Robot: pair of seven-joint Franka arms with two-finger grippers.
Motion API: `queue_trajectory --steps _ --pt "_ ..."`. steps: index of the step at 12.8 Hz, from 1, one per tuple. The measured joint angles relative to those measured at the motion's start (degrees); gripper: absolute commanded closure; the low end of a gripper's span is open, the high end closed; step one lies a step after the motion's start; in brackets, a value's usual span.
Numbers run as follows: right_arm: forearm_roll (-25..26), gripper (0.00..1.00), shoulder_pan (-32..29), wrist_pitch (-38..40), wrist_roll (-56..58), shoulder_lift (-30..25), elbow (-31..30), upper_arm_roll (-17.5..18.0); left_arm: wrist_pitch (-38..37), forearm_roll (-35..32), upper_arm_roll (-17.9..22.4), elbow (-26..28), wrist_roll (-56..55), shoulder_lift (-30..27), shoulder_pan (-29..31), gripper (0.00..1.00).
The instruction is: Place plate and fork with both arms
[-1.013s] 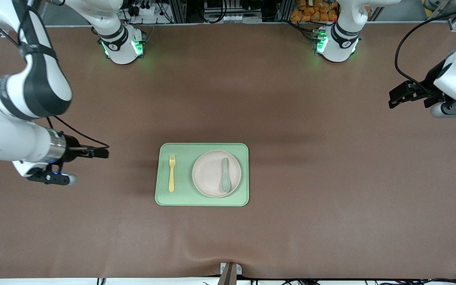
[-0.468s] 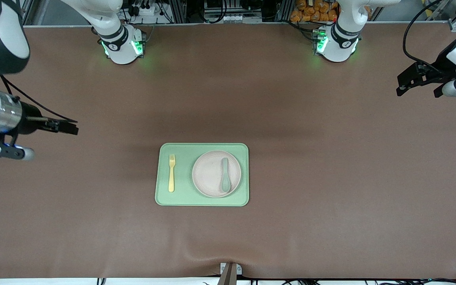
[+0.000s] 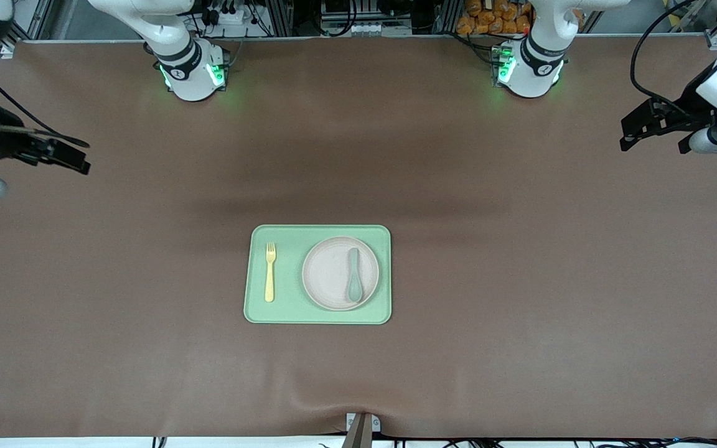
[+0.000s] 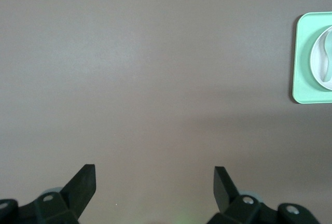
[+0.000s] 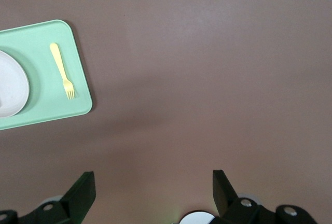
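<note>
Front view: at frame centre, the plate (image 3: 340,272) and fork (image 3: 269,272) lie on the green tray (image 3: 317,314), a spoon (image 3: 354,283) on the plate. Left gripper (image 3: 652,129) hangs at the right edge, right gripper (image 3: 60,154) at the left edge, over the desk (image 3: 520,280).

Left wrist view: jaws spread, empty; tray at the right edge.

Right wrist view: jaws spread, empty; fork on the tray, upper left.

i count one tray (image 3: 317,312), pale green. one plate (image 3: 332,274) on it, one fork (image 3: 269,272) on it beside the plate, one spoon (image 3: 354,283) lying in the plate. two grippers are mine: my left gripper (image 3: 635,129) and my right gripper (image 3: 63,155), both spread wide, both well apart from the tray, with nothing between their fingers.
</note>
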State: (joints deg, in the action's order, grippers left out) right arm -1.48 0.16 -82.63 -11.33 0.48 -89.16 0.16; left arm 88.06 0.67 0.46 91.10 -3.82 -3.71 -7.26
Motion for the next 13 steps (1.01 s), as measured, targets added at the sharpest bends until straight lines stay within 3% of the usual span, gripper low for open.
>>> queue_trajectory --steps 4,9,13 --pt "-0.3 0.00 0.3 -1.4 2.9 -4.6 -3.6 -2.2 0.0 0.0 0.0 0.0 0.0 0.0 0.0 0.00" --pt "-0.3 0.00 0.2 -2.4 16.4 -3.4 -1.5 -2.9 0.0 0.0 -0.6 -0.2 0.0 0.0 2.4 0.00" --pt "-0.3 0.00 0.1 -2.7 19.1 -2.4 -0.1 -2.9 0.0 0.0 -3.0 -0.6 0.1 0.2 4.7 0.00"
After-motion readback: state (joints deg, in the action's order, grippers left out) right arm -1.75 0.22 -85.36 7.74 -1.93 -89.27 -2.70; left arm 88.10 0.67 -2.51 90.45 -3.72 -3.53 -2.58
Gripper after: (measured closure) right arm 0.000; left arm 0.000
